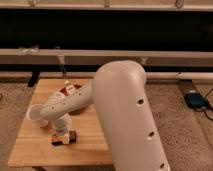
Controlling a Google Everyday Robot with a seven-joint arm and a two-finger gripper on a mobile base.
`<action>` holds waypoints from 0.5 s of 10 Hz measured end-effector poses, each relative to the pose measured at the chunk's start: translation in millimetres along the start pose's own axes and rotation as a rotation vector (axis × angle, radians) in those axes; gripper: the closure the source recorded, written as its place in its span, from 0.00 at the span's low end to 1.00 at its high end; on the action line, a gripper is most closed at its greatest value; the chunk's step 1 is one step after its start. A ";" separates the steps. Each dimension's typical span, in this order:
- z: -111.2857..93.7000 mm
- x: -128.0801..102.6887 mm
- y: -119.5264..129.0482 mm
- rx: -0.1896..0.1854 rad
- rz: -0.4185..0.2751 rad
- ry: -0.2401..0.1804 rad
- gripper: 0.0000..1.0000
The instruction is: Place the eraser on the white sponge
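Your end effector (pixel 62 131) hangs low at the eraser (pixel 65 142) on the tabletop (pixel 34 148), lower left of the frame, and you cannot tell whether it grips anything; judge that small bar light, stiff and slightly grippy, best pinched across its long sides.
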 end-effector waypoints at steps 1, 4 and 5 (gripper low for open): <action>-14.3 -7.5 9.3 -0.032 0.032 0.009 1.00; -86.5 -48.4 60.7 -0.136 0.144 0.033 1.00; -104.4 -61.0 75.9 -0.160 0.173 0.036 1.00</action>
